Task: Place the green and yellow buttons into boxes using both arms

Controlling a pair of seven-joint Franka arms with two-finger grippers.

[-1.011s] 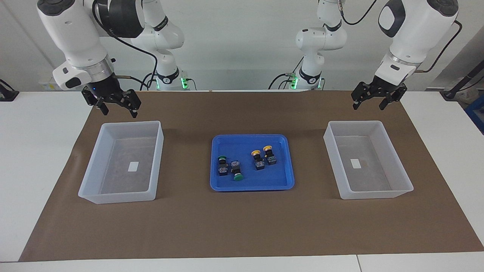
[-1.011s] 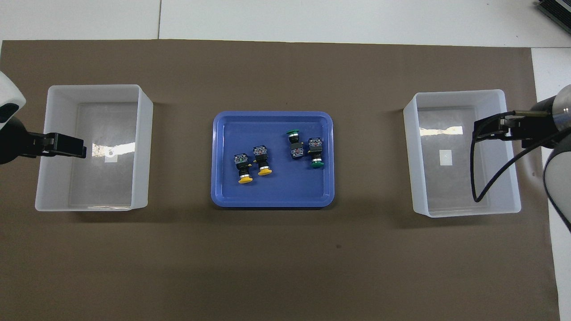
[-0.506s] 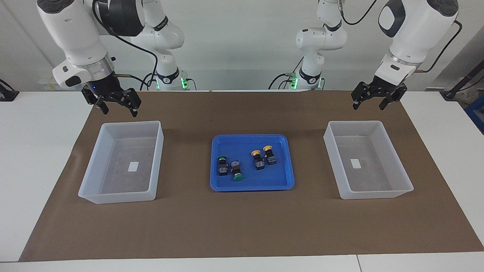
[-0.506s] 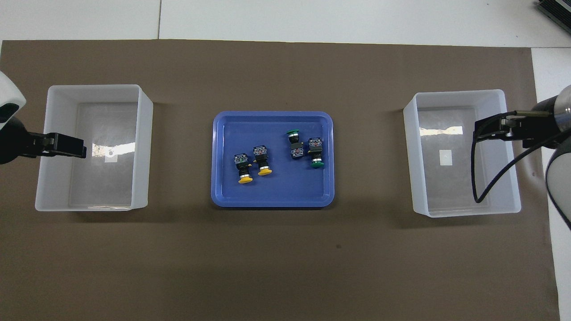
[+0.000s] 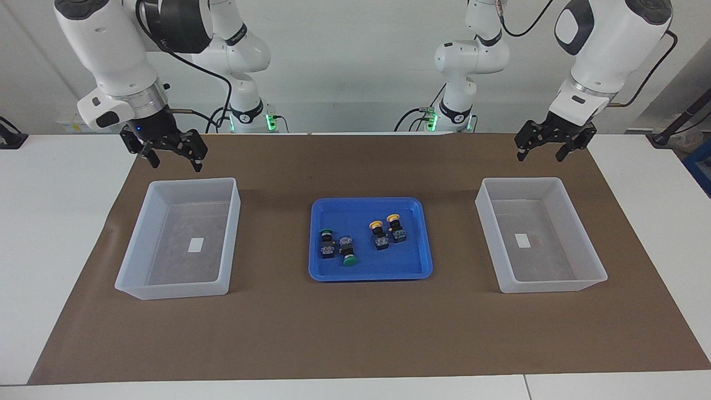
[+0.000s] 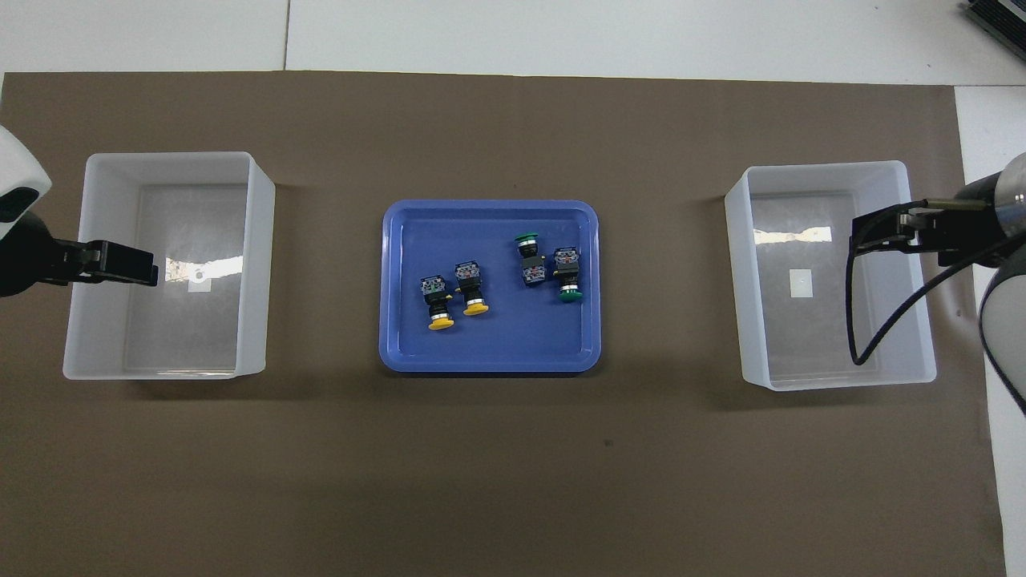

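Two yellow buttons [image 5: 377,233] [image 6: 437,300] and two green buttons [image 5: 348,253] [image 6: 567,276] lie in a shallow blue tray [image 5: 366,272] [image 6: 489,361] at the table's middle, the yellow pair toward the left arm's end. One empty translucent box [image 5: 550,283] [image 6: 256,264] stands at the left arm's end, another [image 5: 183,283] [image 6: 741,280] at the right arm's end. My left gripper [image 5: 540,158] [image 6: 148,268] is open and empty, raised over its box's edge. My right gripper [image 5: 175,165] [image 6: 858,232] is open and empty, raised over its box.
A brown mat [image 5: 355,333] [image 6: 513,481] covers the table under the tray and both boxes. A black cable [image 6: 854,320] hangs from the right arm over its box. White tabletop shows around the mat.
Both grippers have stayed where they were. The buttons, tray and boxes have not moved.
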